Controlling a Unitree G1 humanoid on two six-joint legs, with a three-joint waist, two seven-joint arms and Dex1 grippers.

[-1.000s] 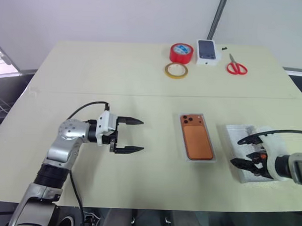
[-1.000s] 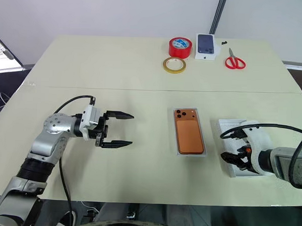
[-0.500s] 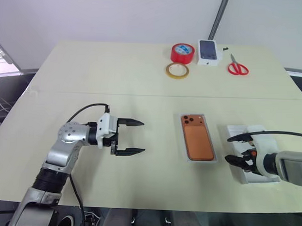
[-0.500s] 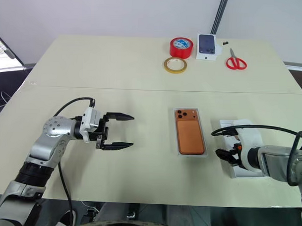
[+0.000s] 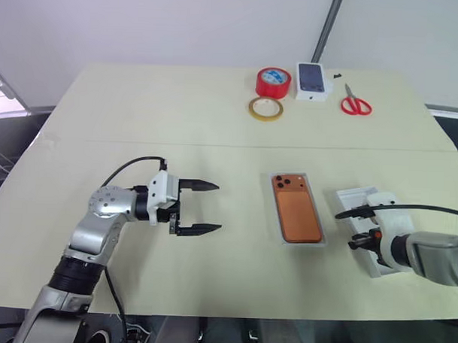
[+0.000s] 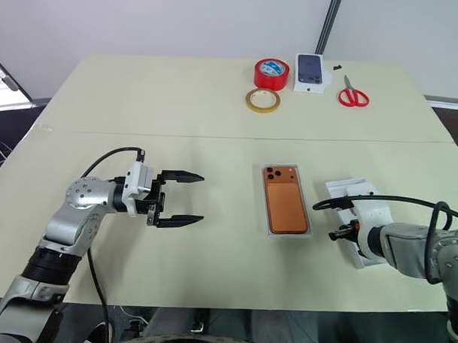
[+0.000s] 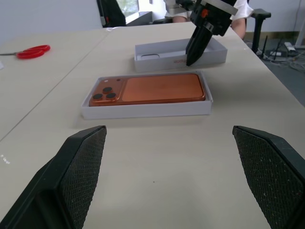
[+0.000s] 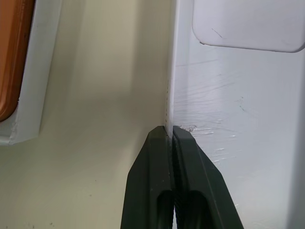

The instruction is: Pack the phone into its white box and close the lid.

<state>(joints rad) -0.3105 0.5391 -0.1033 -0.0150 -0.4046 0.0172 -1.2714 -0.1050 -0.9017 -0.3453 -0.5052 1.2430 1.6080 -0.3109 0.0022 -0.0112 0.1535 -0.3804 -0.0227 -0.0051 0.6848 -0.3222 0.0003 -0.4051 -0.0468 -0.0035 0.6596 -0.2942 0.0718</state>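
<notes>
The orange phone lies back up inside the white box at the table's middle. To its right the lid rests with its hollow side up. My right gripper is shut on the lid's thin left wall, near the middle of its length; in the right wrist view the fingertips pinch that wall. My left gripper hovers open over the table to the left of the box, pointing toward it, holding nothing. In the left wrist view the phone sits in the box with my right gripper behind.
At the table's far edge stand a red tape roll, a yellowish tape ring, a small white box printed with a dark phone and red scissors. A black cable runs from my right wrist across the lid.
My right gripper's fingers went from open around the lid's left wall to shut on it. The left arm has kept still.
</notes>
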